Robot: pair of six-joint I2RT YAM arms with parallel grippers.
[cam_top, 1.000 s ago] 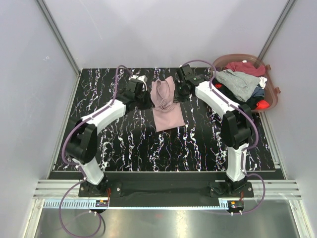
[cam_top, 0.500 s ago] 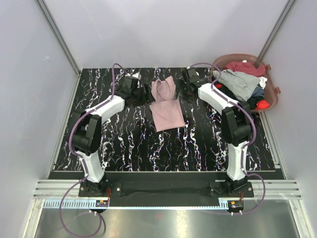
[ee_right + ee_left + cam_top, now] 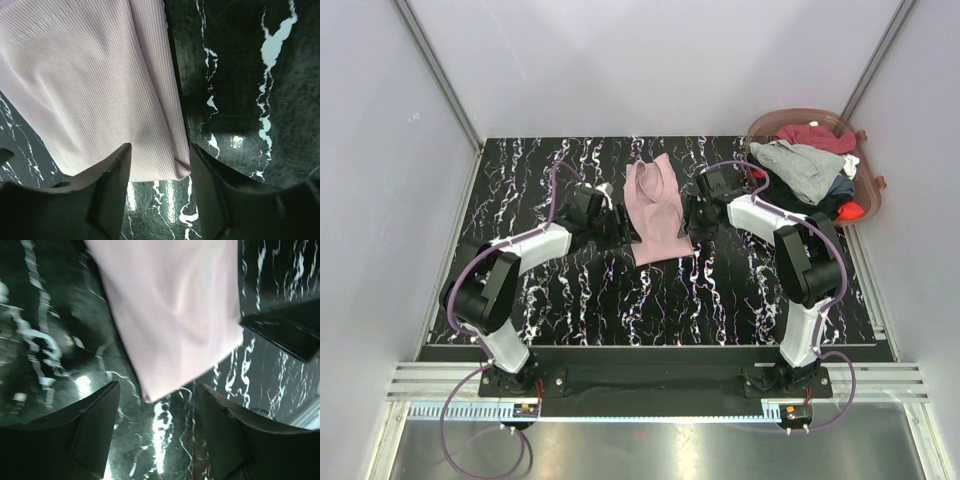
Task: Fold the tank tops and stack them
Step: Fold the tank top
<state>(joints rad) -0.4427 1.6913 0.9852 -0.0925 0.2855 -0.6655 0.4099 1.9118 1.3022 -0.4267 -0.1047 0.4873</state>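
One pink tank top (image 3: 658, 212), lengthways near-to-far, straps far

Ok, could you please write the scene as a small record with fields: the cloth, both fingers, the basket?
pink tank top: lies spread on the table, near its middle
left fingers: open, at the top's near left corner
right fingers: open, at the top's near right corner
basket: far right corner, holds a grey top and others

Pink tank top (image 3: 657, 212) spread flat
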